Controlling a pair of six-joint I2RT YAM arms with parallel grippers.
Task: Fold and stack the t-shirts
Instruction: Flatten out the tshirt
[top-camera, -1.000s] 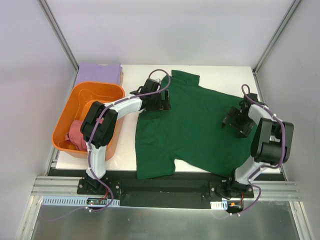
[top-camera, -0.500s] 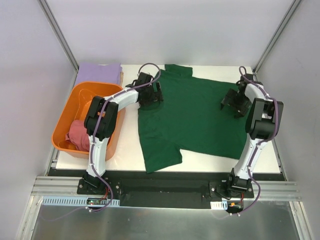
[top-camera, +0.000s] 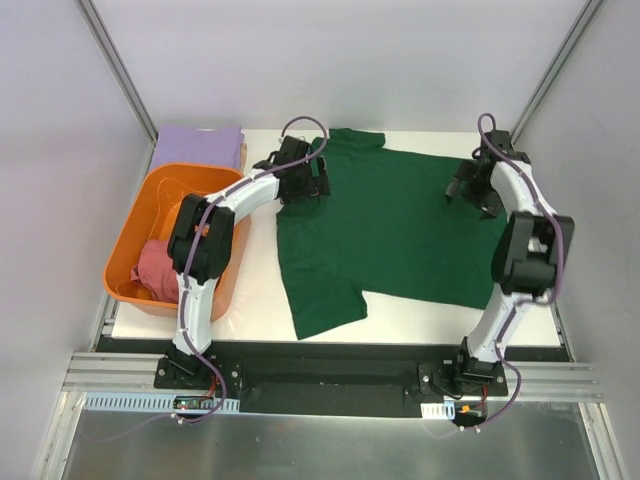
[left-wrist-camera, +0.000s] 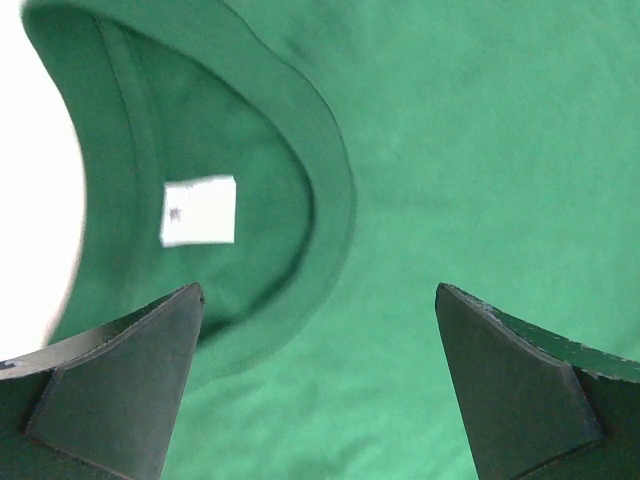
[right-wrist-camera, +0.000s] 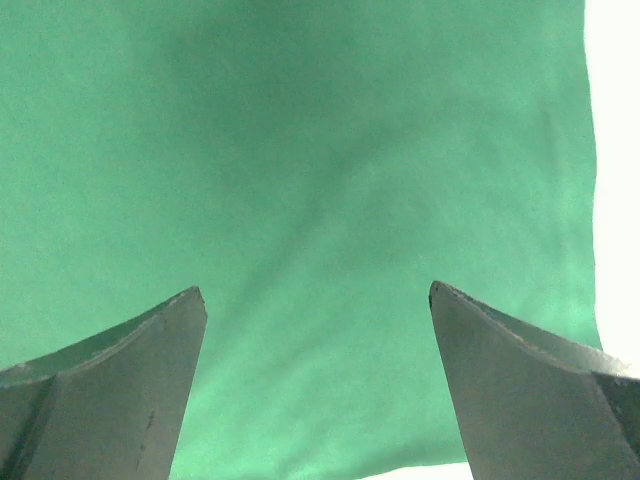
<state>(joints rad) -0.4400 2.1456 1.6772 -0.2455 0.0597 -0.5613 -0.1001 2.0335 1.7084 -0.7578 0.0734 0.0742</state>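
The dark green t-shirt (top-camera: 385, 230) lies spread flat on the white table (top-camera: 420, 325), collar at the far left. My left gripper (top-camera: 308, 182) hovers open over the shirt by the collar; the left wrist view shows the collar and its white label (left-wrist-camera: 198, 210) between the wide-apart fingers (left-wrist-camera: 320, 300). My right gripper (top-camera: 468, 188) is open over the shirt's far right part; the right wrist view (right-wrist-camera: 315, 295) shows plain green cloth with its edge at the right. The pinkish-red t-shirt (top-camera: 155, 268) lies bunched in the basket. The lavender t-shirt (top-camera: 200, 146) lies folded at the far left.
The orange plastic basket (top-camera: 210, 185) stands at the left of the table, next to my left arm. Grey walls and slanted frame posts close in the back and sides. A black rail runs along the near edge.
Both arms have reached toward the far side, and the green shirt has slid away from the near edge with them. It now lies flatter and fully on the table.
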